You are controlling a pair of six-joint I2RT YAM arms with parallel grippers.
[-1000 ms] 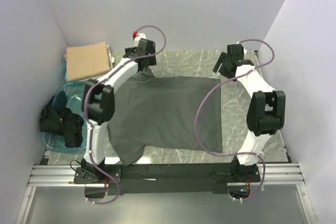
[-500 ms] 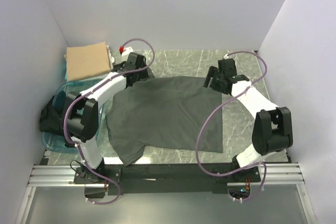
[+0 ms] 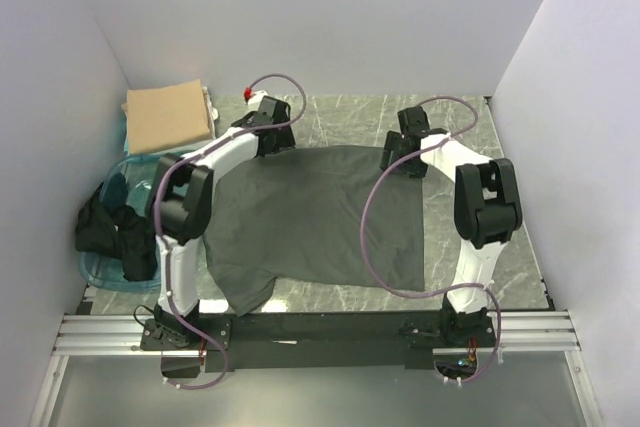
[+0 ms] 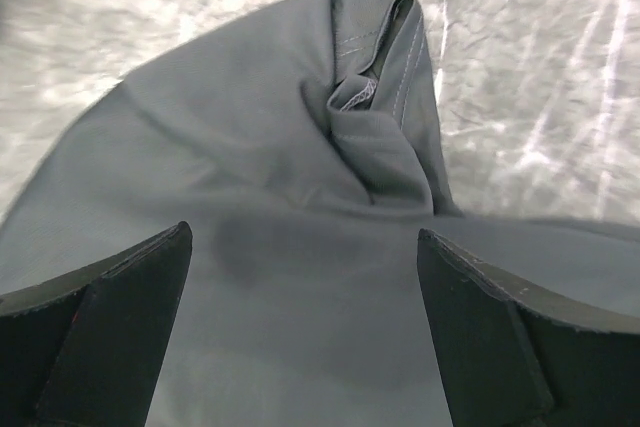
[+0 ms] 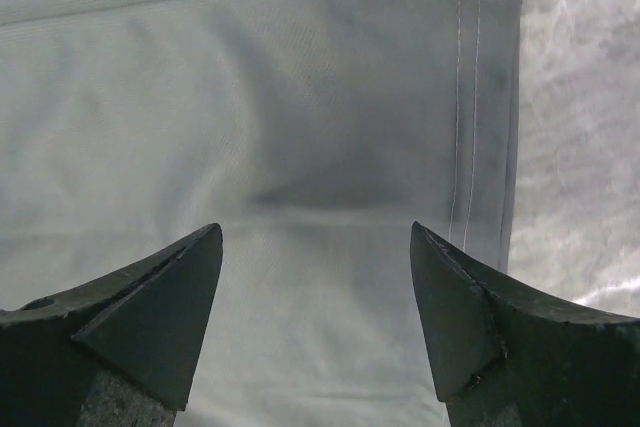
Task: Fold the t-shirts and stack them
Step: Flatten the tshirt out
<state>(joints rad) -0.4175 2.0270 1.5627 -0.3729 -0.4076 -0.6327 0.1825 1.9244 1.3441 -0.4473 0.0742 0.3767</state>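
A dark charcoal-grey t-shirt [image 3: 315, 217] lies spread on the marble table, with one sleeve at the near left. My left gripper [image 3: 268, 139] hangs open over its far left corner. In the left wrist view a bunched sleeve [image 4: 375, 107] lies just ahead of that gripper [image 4: 303, 247], and only flat cloth shows between its fingers. My right gripper [image 3: 402, 154] stands open over the far right corner. The right wrist view shows this gripper [image 5: 315, 237] above smooth cloth, the stitched hem [image 5: 480, 97] to its right. A folded tan t-shirt [image 3: 167, 117] rests at the back left. Black t-shirts [image 3: 120, 232] lie crumpled at the left.
A translucent teal tub [image 3: 135, 182] stands at the left table edge and holds the black shirts. White walls close in the left, back and right. Bare marble table [image 3: 480, 247] shows right of the shirt. Purple cables loop over both arms.
Both grippers have come in from beyond the shirt's far edge to its far corners, the right one moving left and nearer. The shirt has stayed flat.
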